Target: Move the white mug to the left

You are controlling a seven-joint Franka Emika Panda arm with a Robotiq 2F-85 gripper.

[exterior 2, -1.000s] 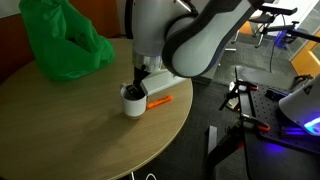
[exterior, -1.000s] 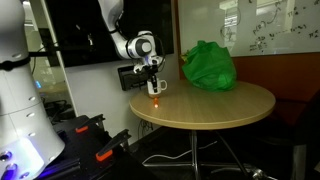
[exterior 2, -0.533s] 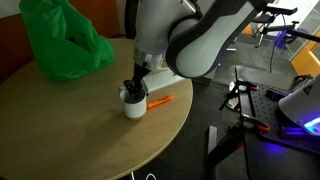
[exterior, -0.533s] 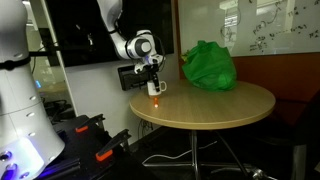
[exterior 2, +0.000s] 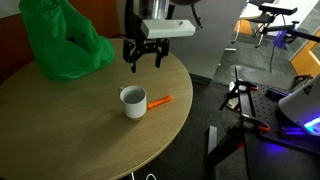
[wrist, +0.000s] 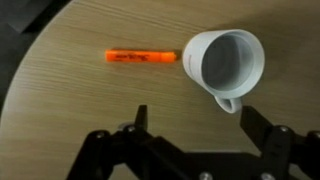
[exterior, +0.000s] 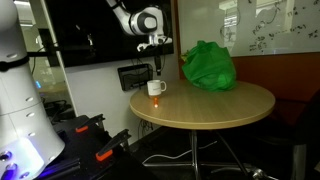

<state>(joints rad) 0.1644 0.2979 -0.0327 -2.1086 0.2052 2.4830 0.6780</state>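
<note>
Two fingers hanging spread above the white mug

Both fingers [exterior 2: 131, 60] are standing wide apart and gripping nothing, with clear air showing between them in the wrist view [wrist: 140, 118]. They are hovering well above the bench [exterior 2: 70, 130], pointing downward and touching nothing on it. In an exterior view the fingers [exterior: 157, 66] are hanging over the white mug [exterior: 155, 88], with a clear gap between their tips and the rim.

The white mug [exterior 2: 133, 101] is standing upright on the round wooden bench, near the edge, mouth facing up and looking empty. In the wrist view the white mug [wrist: 225, 62] is sitting in the upper right of the picture, its loop handle pointing down the picture. It is lying closer to one finger than to the other.

An orange marker [exterior 2: 160, 100] is lying flat on the bench just beside the mug. In the wrist view the orange marker [wrist: 140, 57] is pointing one end at the mug's wall; whether the two are touching cannot be told.

A green bag [exterior 2: 60, 40] is sitting crumpled farther in on the bench [exterior: 210, 105], well apart from the mug, and the green bag [exterior: 208, 65] is standing much taller than it
</note>
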